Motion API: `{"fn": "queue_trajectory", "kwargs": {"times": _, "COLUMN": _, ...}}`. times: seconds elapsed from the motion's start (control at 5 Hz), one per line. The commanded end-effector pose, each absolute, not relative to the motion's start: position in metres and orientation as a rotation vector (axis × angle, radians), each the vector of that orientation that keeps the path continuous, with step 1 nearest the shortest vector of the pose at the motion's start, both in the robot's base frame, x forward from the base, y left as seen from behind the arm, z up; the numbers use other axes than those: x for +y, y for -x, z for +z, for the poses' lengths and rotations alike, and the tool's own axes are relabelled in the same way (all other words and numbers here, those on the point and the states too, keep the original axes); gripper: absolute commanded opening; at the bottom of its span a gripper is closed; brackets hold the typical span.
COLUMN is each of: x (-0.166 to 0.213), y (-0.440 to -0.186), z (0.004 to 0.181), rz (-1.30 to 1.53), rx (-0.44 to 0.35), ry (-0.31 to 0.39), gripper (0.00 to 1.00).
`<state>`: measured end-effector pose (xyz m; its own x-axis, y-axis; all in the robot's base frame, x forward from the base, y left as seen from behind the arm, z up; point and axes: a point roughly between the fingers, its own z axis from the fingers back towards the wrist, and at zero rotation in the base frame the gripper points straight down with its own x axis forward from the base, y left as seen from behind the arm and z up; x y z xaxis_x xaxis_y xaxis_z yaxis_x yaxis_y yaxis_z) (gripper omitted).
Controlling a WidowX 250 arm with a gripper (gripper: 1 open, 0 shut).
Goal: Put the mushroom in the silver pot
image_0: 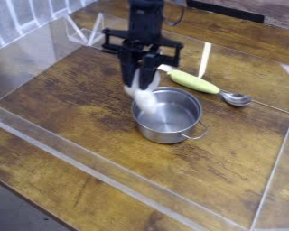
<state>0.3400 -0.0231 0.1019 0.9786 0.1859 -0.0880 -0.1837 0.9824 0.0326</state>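
The mushroom (144,97) hangs in the air with its white stem pointing down; its red cap is hidden between the fingers. My gripper (142,79) is shut on it from above, over the back left rim of the silver pot (165,135). The pot stands upright on the wooden table, and its inside looks empty. The stem's lower end is about level with the pot's rim.
A spoon with a yellow-green handle (195,84) and a metal bowl (237,98) lies just behind and to the right of the pot. Clear plastic walls (62,144) fence the table on all sides. The arm rises from the gripper toward the top of the view.
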Motion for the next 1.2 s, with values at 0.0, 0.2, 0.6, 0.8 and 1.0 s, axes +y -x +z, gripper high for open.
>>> {"fn": "queue_trajectory", "kwargs": {"times": 0.0, "x": -0.037, "y": -0.343, "z": 0.107, "rz": 0.204, "rx": 0.057, "ry": -0.015, "gripper": 0.00}}
{"fn": "queue_trajectory", "kwargs": {"times": 0.2, "x": -0.030, "y": -0.343, "z": 0.098, "rz": 0.164, "rx": 0.063, "ry": -0.017, "gripper": 0.00}}
{"fn": "queue_trajectory", "kwargs": {"times": 0.6, "x": -0.008, "y": -0.349, "z": 0.069, "rz": 0.150, "rx": 0.077, "ry": -0.037, "gripper": 0.00}}
{"fn": "queue_trajectory", "kwargs": {"times": 0.8, "x": 0.007, "y": -0.354, "z": 0.052, "rz": 0.198, "rx": 0.080, "ry": -0.037, "gripper": 0.00}}
{"fn": "queue_trajectory", "kwargs": {"times": 1.0, "x": 0.015, "y": -0.357, "z": 0.042, "rz": 0.229, "rx": 0.083, "ry": -0.035, "gripper": 1.00}}
